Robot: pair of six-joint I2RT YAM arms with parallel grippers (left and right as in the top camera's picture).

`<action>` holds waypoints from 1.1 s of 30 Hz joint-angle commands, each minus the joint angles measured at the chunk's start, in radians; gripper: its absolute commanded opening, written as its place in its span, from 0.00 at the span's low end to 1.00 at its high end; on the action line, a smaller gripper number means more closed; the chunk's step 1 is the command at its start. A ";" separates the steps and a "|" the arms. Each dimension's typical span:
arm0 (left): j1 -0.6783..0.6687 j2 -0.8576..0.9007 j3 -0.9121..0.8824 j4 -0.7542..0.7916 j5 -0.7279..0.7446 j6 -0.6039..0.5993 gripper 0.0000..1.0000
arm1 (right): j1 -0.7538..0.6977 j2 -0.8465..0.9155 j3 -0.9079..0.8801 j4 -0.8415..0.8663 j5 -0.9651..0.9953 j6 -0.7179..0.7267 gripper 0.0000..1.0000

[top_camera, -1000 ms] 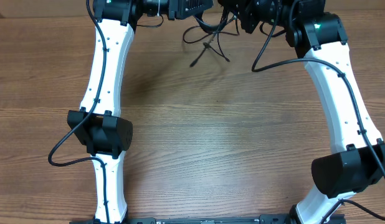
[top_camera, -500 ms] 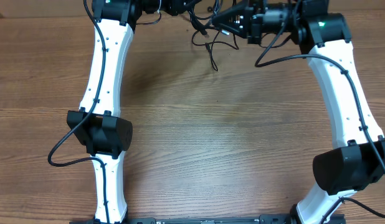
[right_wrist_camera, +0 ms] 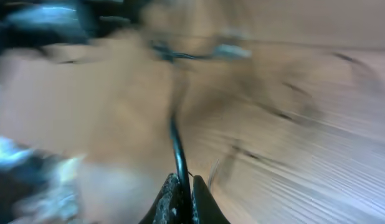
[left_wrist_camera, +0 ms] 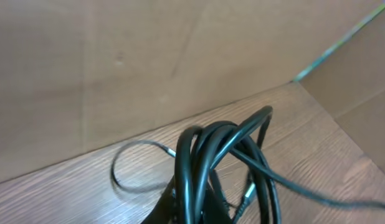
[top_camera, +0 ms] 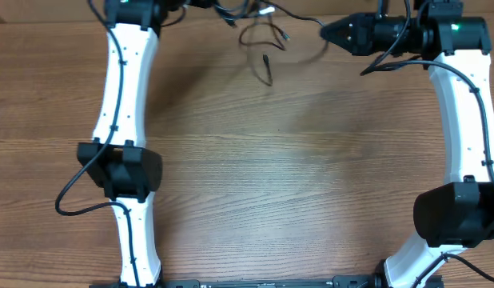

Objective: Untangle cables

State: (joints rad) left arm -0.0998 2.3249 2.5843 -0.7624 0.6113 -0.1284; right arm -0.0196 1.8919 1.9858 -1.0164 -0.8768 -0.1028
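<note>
The cables (top_camera: 258, 35) are a small black tangle hanging at the table's far edge between my two grippers, with one plug end (top_camera: 268, 75) dangling lowest. In the left wrist view the looped bundle of cables (left_wrist_camera: 218, 154) sits draped over my left gripper (left_wrist_camera: 195, 210), which is shut on it. My right gripper (top_camera: 328, 32) points left and is shut on a single black strand (right_wrist_camera: 174, 144) that runs taut from its fingertips toward the bundle. The right wrist view is blurred by motion; my right gripper (right_wrist_camera: 185, 199) pinches the strand tightly.
The wooden table (top_camera: 295, 176) runs under both white arms. A brown cardboard wall (left_wrist_camera: 118, 62) stands just behind the bundle at the far edge. Thick black arm wires (top_camera: 391, 62) loop beside the right wrist.
The grippers have drawn apart: the right one swung right with its strand, the left one shifted left and back. The tangle came down and moved toward the far edge and one strand pulled taut.
</note>
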 commanded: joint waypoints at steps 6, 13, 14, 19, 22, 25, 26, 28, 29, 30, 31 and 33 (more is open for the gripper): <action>0.043 -0.006 0.018 0.011 0.393 0.085 0.04 | 0.053 -0.002 -0.003 0.027 0.442 0.051 0.17; 0.013 -0.006 0.018 0.009 0.426 0.122 0.04 | 0.117 -0.002 -0.002 0.101 0.220 0.050 0.28; 0.008 -0.006 0.018 0.008 0.426 0.134 0.04 | 0.125 -0.002 -0.002 0.115 0.202 0.051 0.30; -0.014 -0.006 0.018 0.004 0.456 0.197 0.04 | 0.148 -0.002 -0.002 0.208 0.134 0.050 0.40; -0.019 -0.006 0.018 0.003 0.565 0.236 0.04 | 0.152 -0.002 -0.002 0.268 0.134 -0.013 0.44; -0.018 -0.006 0.018 0.002 0.660 0.249 0.04 | 0.153 -0.002 -0.002 0.330 0.134 -0.103 0.47; -0.018 -0.006 0.018 0.003 0.678 0.249 0.04 | 0.153 -0.002 -0.002 0.352 0.134 -0.108 0.49; -0.017 -0.006 0.018 0.002 0.711 0.248 0.04 | 0.153 -0.002 -0.002 0.393 0.134 -0.109 0.52; -0.017 -0.006 0.018 0.000 0.727 0.249 0.04 | 0.154 -0.002 -0.002 0.410 0.134 -0.109 0.52; -0.017 -0.006 0.018 -0.003 0.737 0.248 0.04 | 0.154 -0.002 -0.002 0.423 0.133 -0.109 0.53; -0.017 -0.006 0.018 -0.008 0.744 0.248 0.04 | 0.154 -0.002 -0.002 0.435 0.133 -0.109 0.53; -0.018 -0.006 0.018 -0.019 0.743 0.249 0.04 | 0.154 -0.002 -0.002 0.457 0.110 -0.113 0.53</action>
State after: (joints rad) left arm -0.1181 2.3249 2.5843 -0.7750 1.2739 0.0906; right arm 0.1333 1.8919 1.9858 -0.5789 -0.7361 -0.1883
